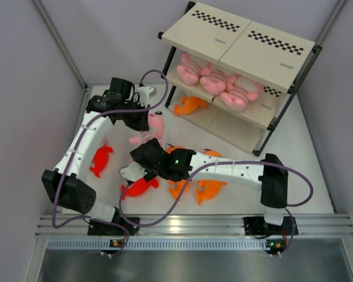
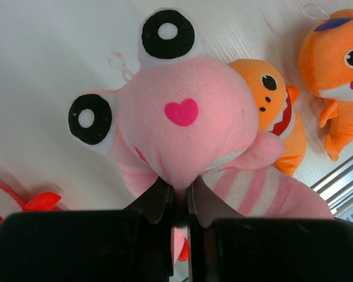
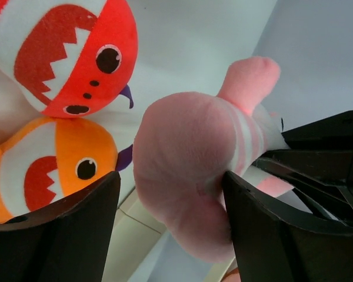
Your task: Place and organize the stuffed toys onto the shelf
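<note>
Pink striped plushie (image 2: 182, 123) hangs pinched at its lower edge in the left gripper (image 2: 176, 189), whose jaws are clamped tight on the fabric. The plushie's face with the heart nose points toward the wrist camera. In the top view the left arm rises along the left side of the table (image 1: 306, 158), folds at the elbow near the back corner, and the forearm angles in toward the centre, gripper beside the shelf (image 1: 241, 44) front.

Right arm stretches low from its base across the table to the left, wrist under the held plushie. Right gripper (image 3: 170, 176) is spread wide with the plushie's striped body in the gap; contact with the fingers (image 3: 76, 229) is unclear.

Shelf's middle tier carries three pink plushies (image 1: 215, 82) in a row, and the bottom tier has one orange shark (image 1: 191, 106). Top tier boards are bare.

On the table, a red shark (image 1: 101, 160) lies by the left arm. A second red shark (image 1: 140, 187) lies just beside the right wrist, and orange sharks (image 1: 210, 191) are clustered under and near the right forearm.
</note>
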